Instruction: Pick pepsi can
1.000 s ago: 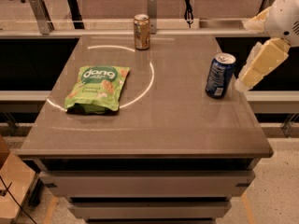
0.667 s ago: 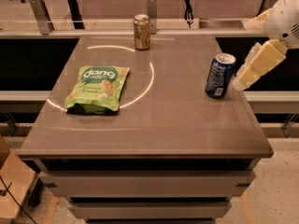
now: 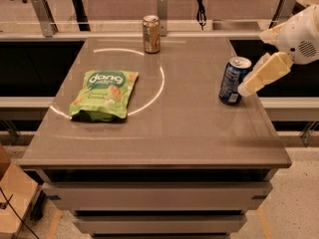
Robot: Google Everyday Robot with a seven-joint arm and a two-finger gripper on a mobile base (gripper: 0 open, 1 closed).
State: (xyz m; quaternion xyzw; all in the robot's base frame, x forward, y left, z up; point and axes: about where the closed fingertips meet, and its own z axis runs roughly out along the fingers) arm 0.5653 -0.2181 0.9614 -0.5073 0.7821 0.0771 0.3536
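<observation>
The pepsi can (image 3: 234, 80) is dark blue with a silver top and stands upright near the right edge of the grey table (image 3: 164, 133). My gripper (image 3: 249, 86) is cream-coloured and reaches in from the right. Its tip is right beside the can's right side, well above the table top. I cannot tell whether it touches the can.
A tan/gold-brown can (image 3: 151, 33) stands upright at the table's far edge. A green snack bag (image 3: 103, 94) lies flat on the left part. A metal rail (image 3: 99, 29) runs behind the table. A cardboard box corner (image 3: 10, 193) sits at lower left.
My gripper has moved a little to the left, closer to the pepsi can's right side. The can, the snack bag and the tan can have not moved.
</observation>
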